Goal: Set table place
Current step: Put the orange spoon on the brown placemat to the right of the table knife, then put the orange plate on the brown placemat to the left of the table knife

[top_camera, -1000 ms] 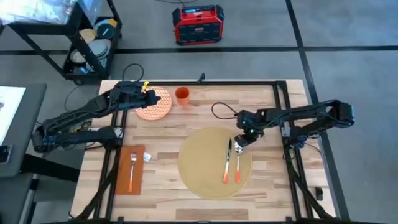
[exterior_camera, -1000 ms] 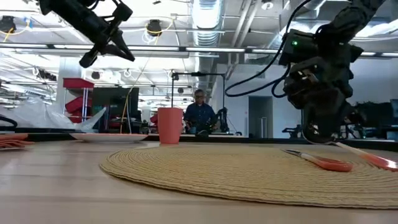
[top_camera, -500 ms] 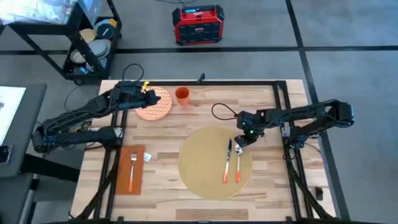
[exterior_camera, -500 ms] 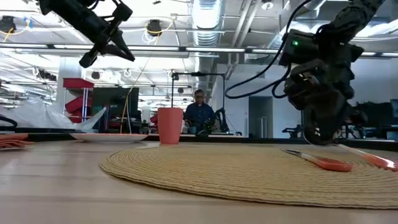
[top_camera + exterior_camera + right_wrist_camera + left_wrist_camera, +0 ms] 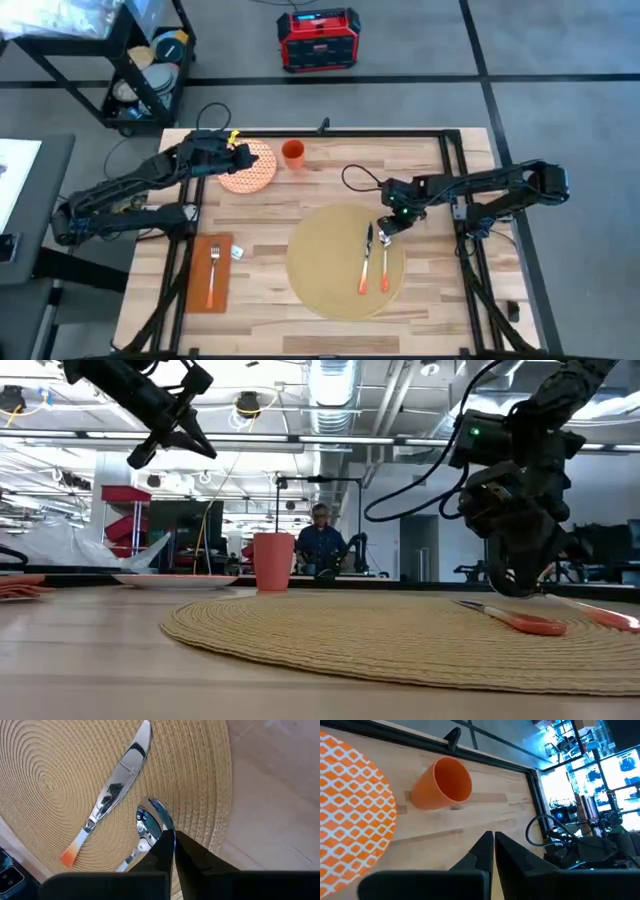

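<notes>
The round tan placemat (image 5: 335, 265) lies on the wooden table (image 5: 440, 300), right of centre. On its right part lie a knife (image 5: 367, 258) and a spoon (image 5: 384, 264), both orange-handled, side by side with their handles toward the near edge. My right gripper (image 5: 172, 840) is shut and points down at the spoon's bowl end, low over the mat (image 5: 400, 635). My left gripper (image 5: 493, 837) is shut and hangs in the air over the patterned plate (image 5: 250, 170) at the far left, holding nothing. An orange cup (image 5: 293, 153) stands upright beside the plate. My right gripper's shut fingertips stand from above right at the rim of the spoon's bowl (image 5: 155, 809). Whether they touch it I cannot tell. The spoon is tilted, its bowl end raised off the placemat.
An orange napkin (image 5: 212, 285) with a fork (image 5: 213, 270) on it lies at the near left. A small white object (image 5: 238, 253) sits beside it. A black cable (image 5: 360, 178) loops over the table behind my right arm. Bare planks show between napkin and mat.
</notes>
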